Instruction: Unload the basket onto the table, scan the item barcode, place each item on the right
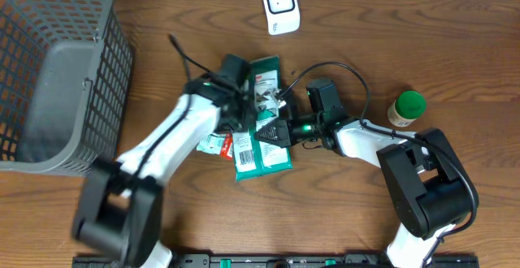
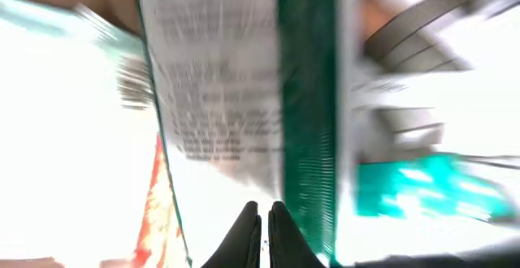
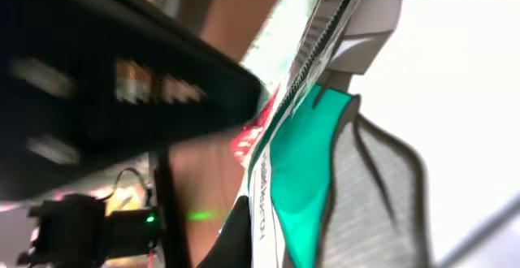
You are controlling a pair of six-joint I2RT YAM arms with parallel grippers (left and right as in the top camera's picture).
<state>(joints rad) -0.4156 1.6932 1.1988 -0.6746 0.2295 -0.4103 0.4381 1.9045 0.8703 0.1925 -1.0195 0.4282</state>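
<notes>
The green packet (image 1: 264,156) is lying mid-desk (image 1: 455,49) among other packets, well apart from the white scanner (image 1: 280,6), while the right hand (image 1: 270,131) is pinching its edge with closed fingers and the left hand (image 1: 242,112), fingers pressed together, is moving just above it.

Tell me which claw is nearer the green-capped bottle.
Right. The right claw is at the green packets, between the bottle and the left claw, which is moving just beyond, farther from the bottle.
</notes>
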